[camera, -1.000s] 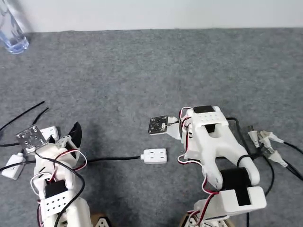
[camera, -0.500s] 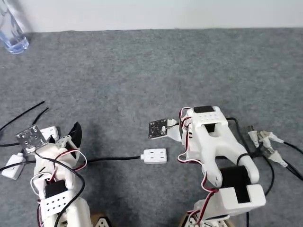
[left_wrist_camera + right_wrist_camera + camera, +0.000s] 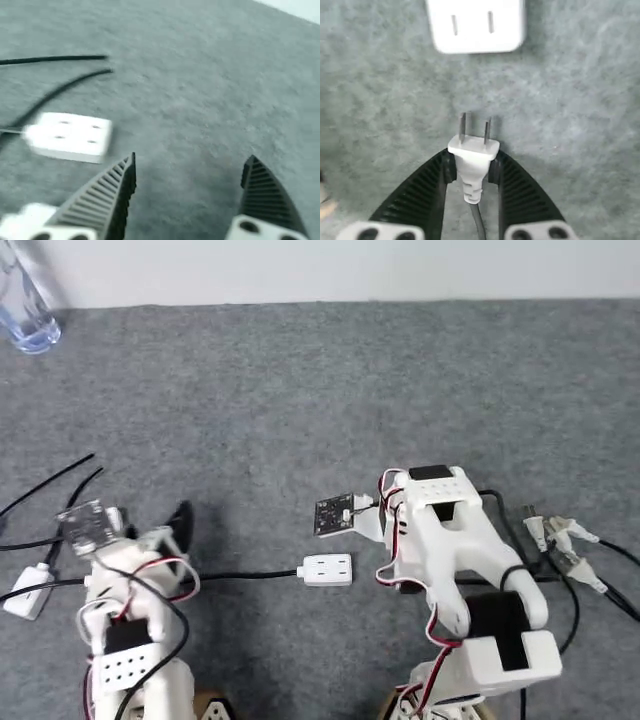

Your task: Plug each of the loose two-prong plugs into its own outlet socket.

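Left arm (image 3: pixel 125 590) swung right, left fingers (image 3: pixel 110 195) open; right fingers (image 3: pixel 427 185) grasp plug (image 3: pixel 472 152), prongs toward socket (image 3: pixel 476 25).

The setting appeared to be a robotics laboratory or test bench. A white arm (image 3: pixel 125 615) at lower left and a second arm (image 3: pixel 460 555) at lower right carried exposed servo wiring and bare circuit boards (image 3: pixel 333 513). The work surface was covered in grey felt-like matting (image 3: pixel 300 380), backed by a plain white wall (image 3: pixel 350 270) along the top edge. A clear bottle (image 3: pixel 25 315) stood at upper left. Loose power cords (image 3: pixel 560 536) lay at the right edge.
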`<action>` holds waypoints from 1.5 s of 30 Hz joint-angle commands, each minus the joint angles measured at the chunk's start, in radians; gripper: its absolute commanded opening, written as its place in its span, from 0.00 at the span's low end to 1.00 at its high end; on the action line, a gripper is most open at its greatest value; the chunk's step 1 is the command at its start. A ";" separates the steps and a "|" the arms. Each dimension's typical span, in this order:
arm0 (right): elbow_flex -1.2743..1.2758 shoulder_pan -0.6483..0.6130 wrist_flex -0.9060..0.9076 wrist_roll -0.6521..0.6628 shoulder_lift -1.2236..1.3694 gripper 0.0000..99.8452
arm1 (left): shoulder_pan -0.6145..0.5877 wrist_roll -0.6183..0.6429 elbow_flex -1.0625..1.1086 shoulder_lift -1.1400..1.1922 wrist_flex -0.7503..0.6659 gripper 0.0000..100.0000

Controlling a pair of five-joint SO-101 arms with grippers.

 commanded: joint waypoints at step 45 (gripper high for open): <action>-0.407 -0.300 0.280 -0.473 -0.438 0.01 | 0.694 0.348 -0.010 -0.002 -0.110 0.33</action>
